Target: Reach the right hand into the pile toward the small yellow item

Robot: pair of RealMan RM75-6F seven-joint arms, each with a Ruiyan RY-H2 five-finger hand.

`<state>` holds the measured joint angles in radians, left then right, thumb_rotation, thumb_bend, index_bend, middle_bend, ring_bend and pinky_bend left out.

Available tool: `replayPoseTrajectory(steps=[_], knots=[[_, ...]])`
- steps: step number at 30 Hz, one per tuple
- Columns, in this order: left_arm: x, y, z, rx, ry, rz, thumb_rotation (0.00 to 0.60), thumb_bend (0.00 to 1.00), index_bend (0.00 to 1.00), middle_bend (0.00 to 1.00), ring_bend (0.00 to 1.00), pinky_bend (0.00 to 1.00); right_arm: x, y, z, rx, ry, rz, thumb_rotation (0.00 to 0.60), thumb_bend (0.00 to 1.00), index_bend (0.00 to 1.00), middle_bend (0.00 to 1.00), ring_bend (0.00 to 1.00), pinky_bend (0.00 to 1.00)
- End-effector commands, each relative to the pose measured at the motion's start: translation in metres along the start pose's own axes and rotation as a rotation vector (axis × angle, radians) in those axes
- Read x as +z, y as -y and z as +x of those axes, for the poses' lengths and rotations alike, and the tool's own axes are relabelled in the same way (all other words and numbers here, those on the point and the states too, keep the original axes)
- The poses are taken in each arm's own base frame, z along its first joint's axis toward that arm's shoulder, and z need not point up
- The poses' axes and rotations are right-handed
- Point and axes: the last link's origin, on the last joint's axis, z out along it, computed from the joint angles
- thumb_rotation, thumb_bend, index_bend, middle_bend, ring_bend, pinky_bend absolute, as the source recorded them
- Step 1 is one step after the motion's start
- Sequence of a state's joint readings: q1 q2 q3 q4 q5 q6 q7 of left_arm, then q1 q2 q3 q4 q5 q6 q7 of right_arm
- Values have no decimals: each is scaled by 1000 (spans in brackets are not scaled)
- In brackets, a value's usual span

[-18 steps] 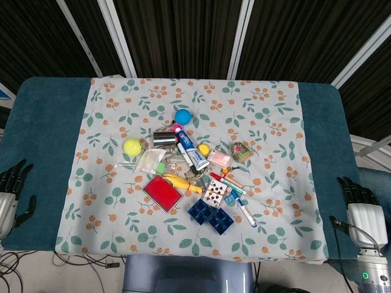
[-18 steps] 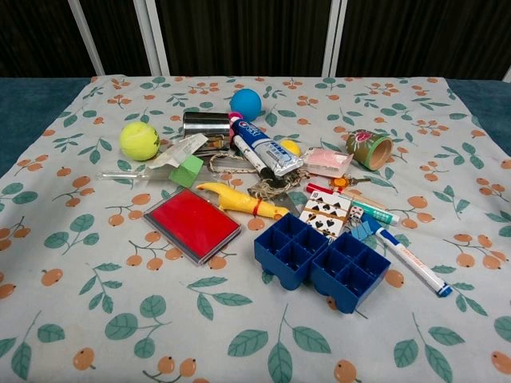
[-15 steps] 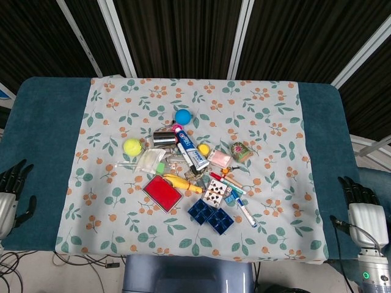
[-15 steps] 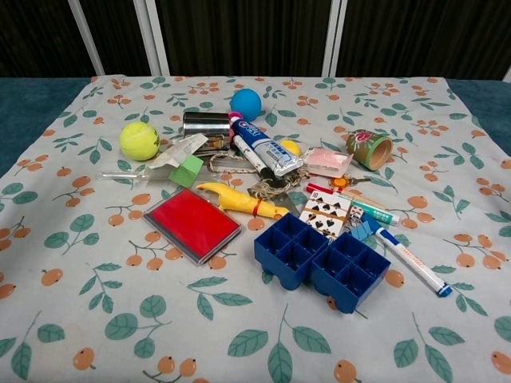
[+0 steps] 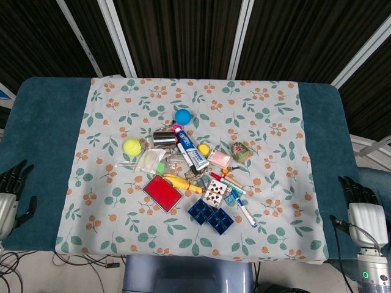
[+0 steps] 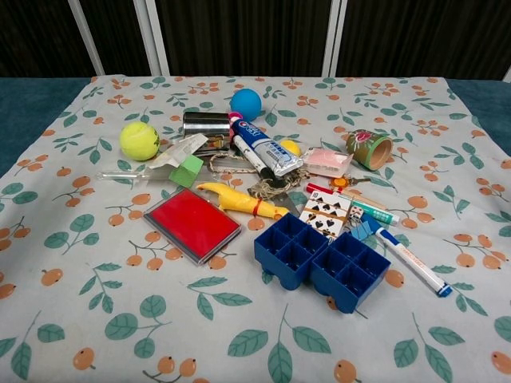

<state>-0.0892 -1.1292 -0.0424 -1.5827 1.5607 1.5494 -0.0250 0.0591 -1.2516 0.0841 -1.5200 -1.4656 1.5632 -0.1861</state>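
Black-fingered right robot hand [image 5: 363, 207] noted at counter's right edge, fingers spread, nothing held; well apart from pile. Left robot hand [image 5: 11, 194] likewise parked at left edge, fingers apart, empty. Small yellow item [image 5: 203, 149] located mid-pile, just beside toothpaste tube [image 5: 193, 151], near pink packet [image 5: 219, 158]. Reach judged not yet begun. Next move judged: long inward travel required over floral cloth [image 5: 275, 122], descent between tube and packet without disturbing neighbours.

shiny metal can [image 6: 205, 124], fuzzy tennis ball [image 6: 140, 140], matt printed tablecloth [image 6: 96, 303]
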Motion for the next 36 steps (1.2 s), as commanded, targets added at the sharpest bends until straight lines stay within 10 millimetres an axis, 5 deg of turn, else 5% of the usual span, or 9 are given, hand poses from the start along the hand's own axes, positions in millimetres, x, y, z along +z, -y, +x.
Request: replayPoseTrajectory(steps=[1,10,16,25,28,36], knots=[[0,0,0,0,0,1,600,521,22,0,55,126,0,0,0,4,5,5,600,203,115,152,198,214],[1,-3,-1,-6,1,-5,600,521,22,0,55,126,13,9,-4,91,69,46,600,200,115,152,198,215],[-1,-3,-1,-9,3,-3,600,521,22,0,55,126,56,36,6,132,122,104,600,193,109,152,197,215],[-2,2,3,-24,-4,20,600,521,22,0,54,126,126,99,22,110,173,205,600,192,113,152,198,214],[-2,2,2,-28,0,21,600,520,22,0,54,126,149,146,14,121,249,272,600,192,114,152,198,214],[-1,4,3,-42,1,31,600,521,22,0,54,126,179,206,-5,98,329,275,600,192,115,152,192,214]])
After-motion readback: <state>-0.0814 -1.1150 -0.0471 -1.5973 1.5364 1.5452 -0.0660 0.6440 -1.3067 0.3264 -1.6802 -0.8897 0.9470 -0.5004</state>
